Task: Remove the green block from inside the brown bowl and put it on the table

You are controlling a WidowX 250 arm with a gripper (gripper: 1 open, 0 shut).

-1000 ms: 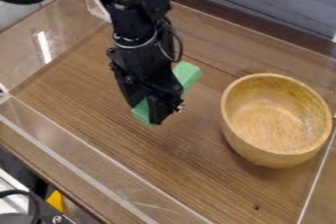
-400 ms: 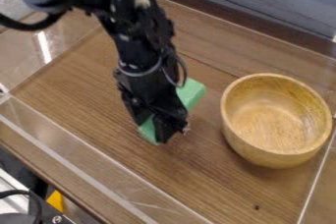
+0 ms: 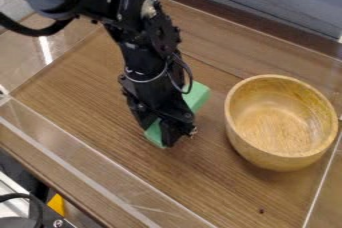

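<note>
Lower than a second ago, the black arm has carried the green block (image 3: 185,110) down until its near end sits at or just above the bench (image 3: 80,102); whether it touches the wood cannot be told, since the jaws (image 3: 170,125) hide that end. They are closed on the block, gripping it across its width, with the far end sticking up and back behind them at a tilt.

Judged from this, the block is out of the bowl and the step in hand is the set-down. To do it well, the arm should ease the last bit down until the low end rests on the wood, then part the jaws slowly so the tilted bar lays itself flat rather than flicking sideways. A straight lift afterwards, with the jaws wide, should keep them from dragging the bar along.

Going by size around the jaws: the bench spreads on every side of them, with bare wood in front and to the left, so there is room for the bar to fall flat. Clear low walls (image 3: 94,187) edge it, the nearest well in front of the jaws. The brown bowl (image 3: 281,122) stands to their right, near but apart, and looks empty. Nothing lies under the jaws, and only the bowl's rim could catch a block that toppled rightwards.
</note>
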